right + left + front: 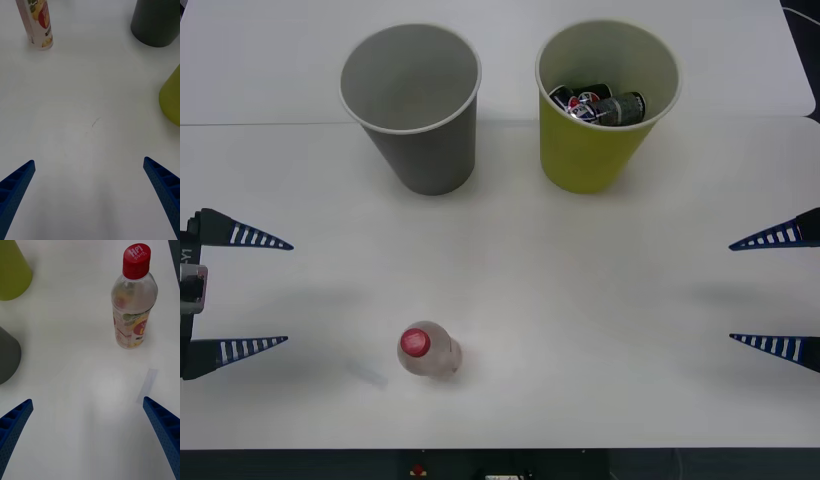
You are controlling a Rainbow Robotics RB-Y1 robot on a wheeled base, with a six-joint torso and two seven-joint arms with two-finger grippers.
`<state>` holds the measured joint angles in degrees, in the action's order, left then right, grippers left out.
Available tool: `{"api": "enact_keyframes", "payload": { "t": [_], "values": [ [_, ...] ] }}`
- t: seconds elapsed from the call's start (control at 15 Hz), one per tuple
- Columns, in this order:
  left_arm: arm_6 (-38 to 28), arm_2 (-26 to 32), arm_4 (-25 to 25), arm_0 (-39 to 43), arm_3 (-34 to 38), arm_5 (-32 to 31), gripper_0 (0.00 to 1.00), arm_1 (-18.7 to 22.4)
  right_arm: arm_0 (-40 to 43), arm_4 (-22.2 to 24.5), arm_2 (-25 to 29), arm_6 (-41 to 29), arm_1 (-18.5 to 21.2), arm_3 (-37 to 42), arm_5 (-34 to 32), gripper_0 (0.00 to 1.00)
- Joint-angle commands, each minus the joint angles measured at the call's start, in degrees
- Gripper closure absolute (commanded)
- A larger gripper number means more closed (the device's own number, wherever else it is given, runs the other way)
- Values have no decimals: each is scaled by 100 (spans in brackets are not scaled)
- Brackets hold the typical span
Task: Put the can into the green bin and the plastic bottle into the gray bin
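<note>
Both pincers wide open, empty, left pincer nr upright plastic bottle

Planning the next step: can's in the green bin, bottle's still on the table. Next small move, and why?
Probably move the left gripper in toward the plastic bottle to grasp it. The bottle stands upright on the table, nearer the left arm, and the gray bin is unfilled. The can already lies in the green bin. Both grippers are open at the table's sides; the right gripper is farther off.
</note>
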<state>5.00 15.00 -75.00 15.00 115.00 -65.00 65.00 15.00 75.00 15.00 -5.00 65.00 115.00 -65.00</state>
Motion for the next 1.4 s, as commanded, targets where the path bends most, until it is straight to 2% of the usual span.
{"api": "enact_keyframes", "payload": {
  "t": [0.07,0.13,0.47,0.6,0.73,0.93,1.13,1.27,1.4],
  "values": [
    [0,0,0,0,0,0,0,0,0,0,0,0,0,0,0,0],
    [10,-15,3,12,-48,84,0,-119,0,0,0,0,0,0,0,0],
    [142,3,108,38,-171,146,0,-110,0,0,0,0,0,0,0,0],
    [238,-182,451,21,-505,-48,0,-84,0,0,0,0,0,0,0,0],
    [686,-516,908,-85,-900,-74,0,39,0,0,0,0,0,0,0,0],
    [1460,-1342,1558,-560,-1718,-206,0,162,0,0,0,0,0,0,0,0],
    [1970,-2142,2086,-1157,-2553,-487,0,162,0,0,0,0,0,0,0,0],
    [2075,-2634,2385,-1518,-3045,-698,0,162,0,0,0,0,0,0,0,0],
    [2435,-3038,2719,-1772,-3361,-742,0,153,0,0,0,0,0,0,0,0]
  ]
}}
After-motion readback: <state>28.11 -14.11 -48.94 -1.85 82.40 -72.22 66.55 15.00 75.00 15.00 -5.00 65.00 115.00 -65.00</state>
